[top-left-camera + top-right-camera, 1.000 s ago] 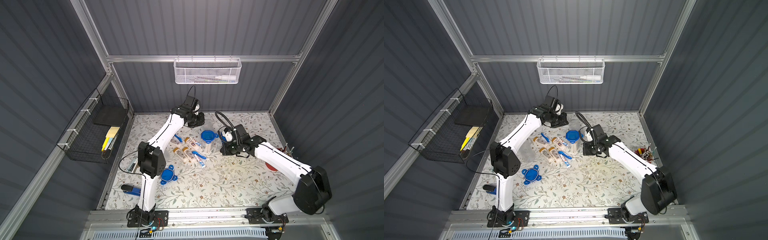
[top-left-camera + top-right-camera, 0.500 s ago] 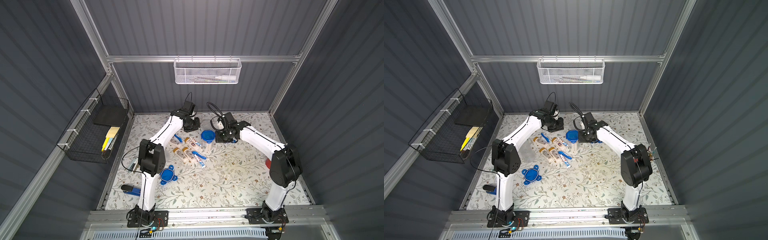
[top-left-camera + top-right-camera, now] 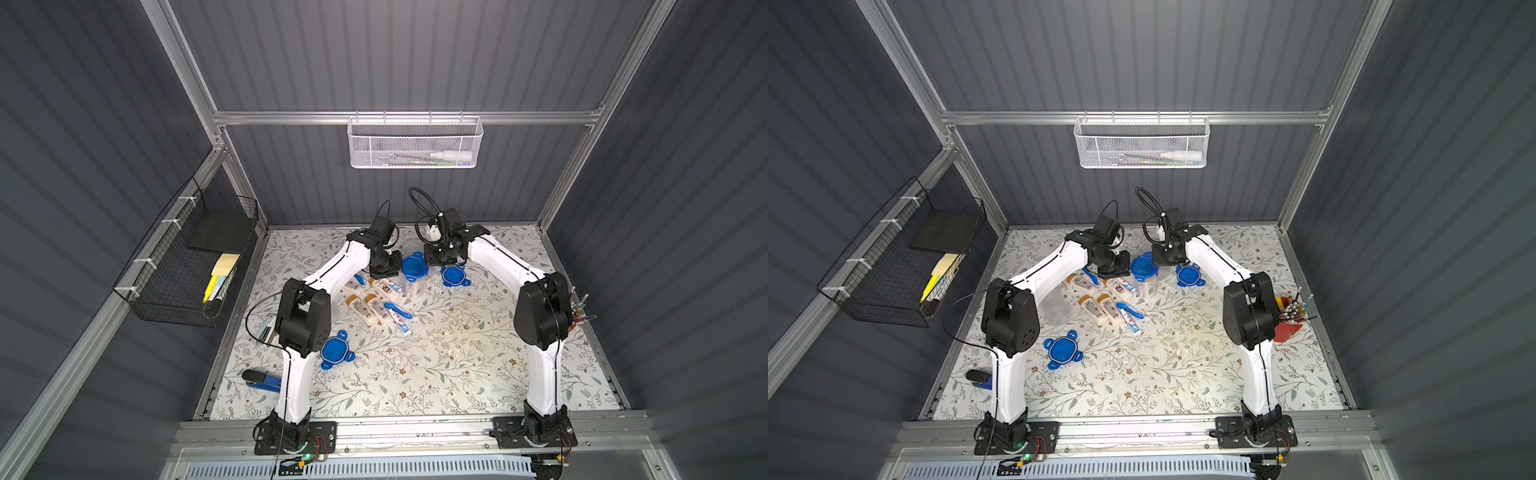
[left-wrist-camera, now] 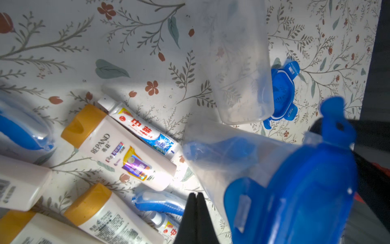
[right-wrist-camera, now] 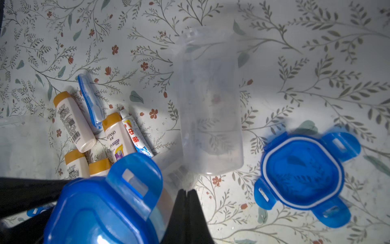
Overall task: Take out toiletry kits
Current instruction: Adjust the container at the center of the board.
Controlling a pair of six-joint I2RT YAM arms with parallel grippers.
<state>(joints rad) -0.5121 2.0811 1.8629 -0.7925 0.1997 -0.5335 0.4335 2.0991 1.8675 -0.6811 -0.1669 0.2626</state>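
The toiletry kits lie loose on the floral mat. There are white bottles with tan caps, a toothpaste tube and blue toothbrushes, clustered in both top views. A clear jar with a blue clip lid stands upright at the back, with something blue showing through its wall. My left gripper is shut and empty just left of it. My right gripper is shut and empty just right of it.
An empty clear jar lies on its side beyond the lidded one. Another clear jar sits by the left arm. Loose blue lids lie on the mat. A red cup of pens stands at the right edge. Wire baskets hang on the walls.
The right arm has swung from the middle right to the back, so its gripper is beside the lidded jar. The left gripper has come forward and down to the jar's other side.
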